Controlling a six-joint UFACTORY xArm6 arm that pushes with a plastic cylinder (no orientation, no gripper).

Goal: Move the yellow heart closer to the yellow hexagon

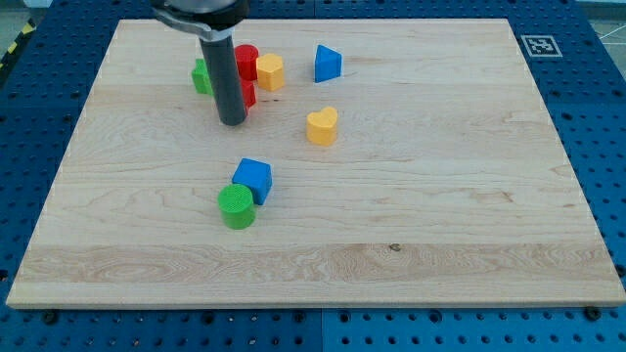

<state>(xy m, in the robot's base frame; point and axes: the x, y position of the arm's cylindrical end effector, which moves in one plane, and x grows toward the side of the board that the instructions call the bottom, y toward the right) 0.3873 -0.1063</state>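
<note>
Noting yellow heart (322, 126) sits well apart from yellow hexagon (270, 71), below-right of it; push not begun. Your tip (233, 123) rests left of heart, not touching. No claw fitted, just bare rod.

A blue cube (253, 179) touches a green cylinder (236, 205) at its 7 o'clock; a blue triangular block (327, 64) lies toward 1 o'clock.
</note>
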